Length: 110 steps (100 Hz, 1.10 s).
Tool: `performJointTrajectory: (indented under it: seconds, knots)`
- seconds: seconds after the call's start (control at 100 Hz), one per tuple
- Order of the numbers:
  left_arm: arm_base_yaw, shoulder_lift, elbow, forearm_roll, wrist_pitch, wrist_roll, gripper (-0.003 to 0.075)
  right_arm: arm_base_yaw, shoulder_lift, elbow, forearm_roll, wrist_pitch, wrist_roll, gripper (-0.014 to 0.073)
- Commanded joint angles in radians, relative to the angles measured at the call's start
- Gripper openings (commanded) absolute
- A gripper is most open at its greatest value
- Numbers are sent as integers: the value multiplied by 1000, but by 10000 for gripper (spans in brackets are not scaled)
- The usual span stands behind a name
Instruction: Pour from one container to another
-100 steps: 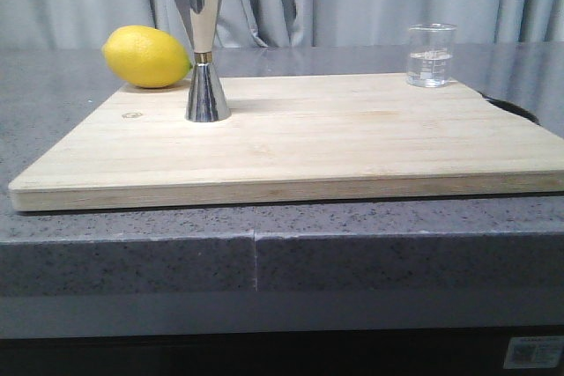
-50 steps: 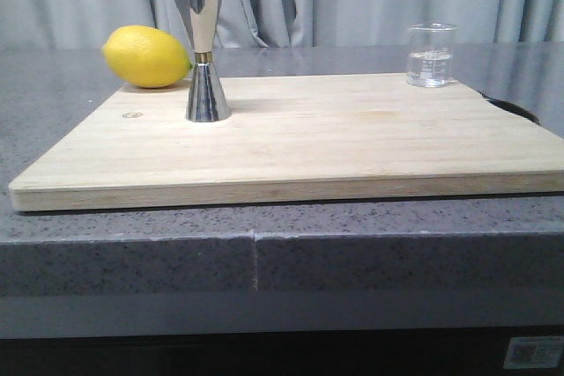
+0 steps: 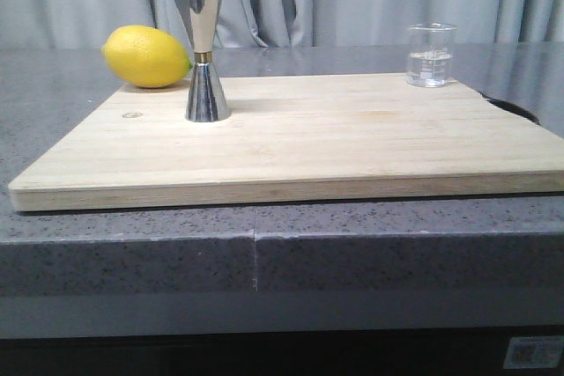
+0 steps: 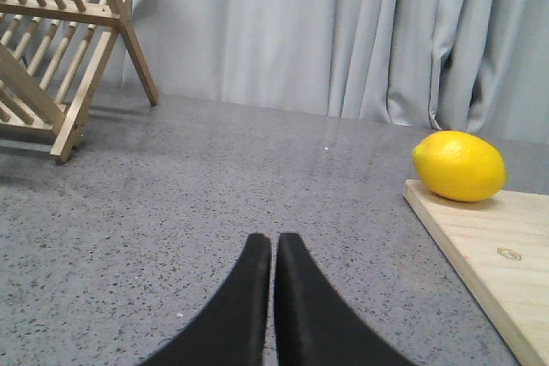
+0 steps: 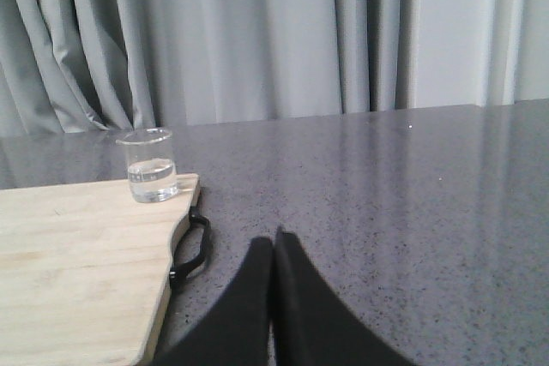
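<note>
A: So, from the front, how far along is the pour?

B: Not begun. The small clear glass beaker (image 3: 431,55) stands upright at the far right corner of the pale wooden cutting board (image 3: 335,143), seemingly part-filled with clear liquid. The tall shiny steel hourglass jigger (image 3: 203,48) stands well apart, near the yellow lemon (image 3: 146,56).

A: And the left wrist view?

B: The left gripper (image 4: 273,250) has its fingers pressed together, holding nothing, over grey counter.

A: The right wrist view?

B: The right gripper (image 5: 273,246) is likewise closed and empty, short of the beaker (image 5: 151,165). Grasping, carrying and pouring all remain.
</note>
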Motion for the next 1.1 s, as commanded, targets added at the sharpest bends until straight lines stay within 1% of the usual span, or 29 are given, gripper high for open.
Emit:
performJointTrajectory:
  seconds: [0.0,0.2,0.33,0.45,0.6,0.69,0.86,0.93,1.0,1.09]
  knots:
    - [-6,-21,25,-30,-100,-5,-19,-7,-21,5,-10,-98,-3,-64]
    - [-6,-21,-12,-76,-99,-5,-19,-7,-21,-21,33,-92,-3,-64]
    - [-6,8,-84,-92,-15,-5,-19,-7,-19,-84,37,-67,-3,-64]
    - [-6,71,-175,-109,26,-5,-19,-7,3,-181,37,18,-3,-64]
    - [-6,192,-352,-109,60,-5,-19,-7,104,-334,37,145,-3,-64]
    - [-6,292,-489,-109,152,-5,-19,-7,194,-438,37,207,-3,-64]
    - [-6,495,-756,-129,402,5,-19,-7,382,-655,37,331,-3,-64]
    - [-6,568,-853,-132,478,5,-19,-7,457,-747,37,372,-3,-64]
    - [-6,630,-931,-132,517,5,-19,-7,526,-832,37,404,-3,-64]
    - [-6,692,-1000,-132,527,5,-19,-7,609,-935,37,457,-3,-64]
